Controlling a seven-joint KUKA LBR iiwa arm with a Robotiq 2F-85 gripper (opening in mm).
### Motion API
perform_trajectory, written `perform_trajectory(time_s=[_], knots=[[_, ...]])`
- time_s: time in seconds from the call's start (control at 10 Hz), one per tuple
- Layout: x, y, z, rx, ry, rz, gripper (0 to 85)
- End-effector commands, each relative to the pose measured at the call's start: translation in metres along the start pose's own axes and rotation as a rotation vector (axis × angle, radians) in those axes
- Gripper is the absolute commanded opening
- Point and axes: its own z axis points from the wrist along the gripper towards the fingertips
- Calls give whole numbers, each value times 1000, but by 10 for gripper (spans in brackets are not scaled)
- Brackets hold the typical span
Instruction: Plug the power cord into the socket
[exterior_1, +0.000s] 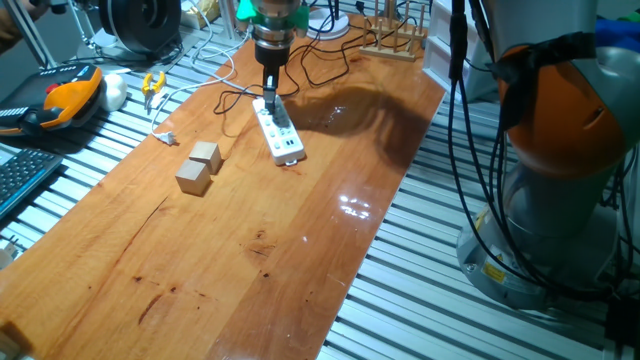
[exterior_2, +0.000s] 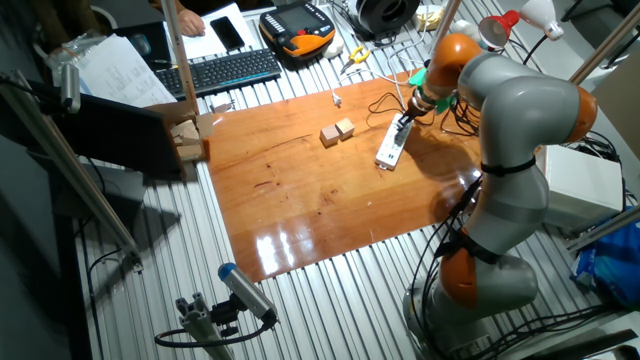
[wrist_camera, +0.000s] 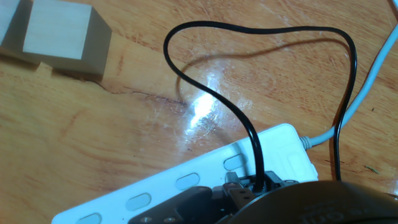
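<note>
The socket is a long white power strip (exterior_1: 279, 133) lying on the wooden table; it also shows in the other fixed view (exterior_2: 390, 148) and in the hand view (wrist_camera: 186, 177). My gripper (exterior_1: 271, 98) stands upright over the strip's far end, fingertips down at its top face. In the hand view my gripper (wrist_camera: 249, 194) is shut on the small black plug (wrist_camera: 250, 182) of the power cord (wrist_camera: 205, 81). The plug sits against the strip near its end, and the cord loops away over the wood. How deep the plug sits is hidden.
Two tan wooden cubes (exterior_1: 199, 166) lie left of the strip. A white cable with a grey connector (exterior_1: 168, 138) lies at the table's left edge. A pale cable (wrist_camera: 367, 81) leaves the strip's end. A wooden rack (exterior_1: 395, 42), yellow pliers (exterior_1: 152, 86) and an orange pendant (exterior_1: 68, 97) stand beyond.
</note>
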Motion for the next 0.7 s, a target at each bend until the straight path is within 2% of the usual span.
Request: perform_trajectory(time_s=[0.0, 0.3, 0.6], knots=[[3, -1, 2, 0, -1, 1, 0], [10, -2, 7, 3, -11, 1, 0], [9, -1, 10, 10, -21, 1, 0]])
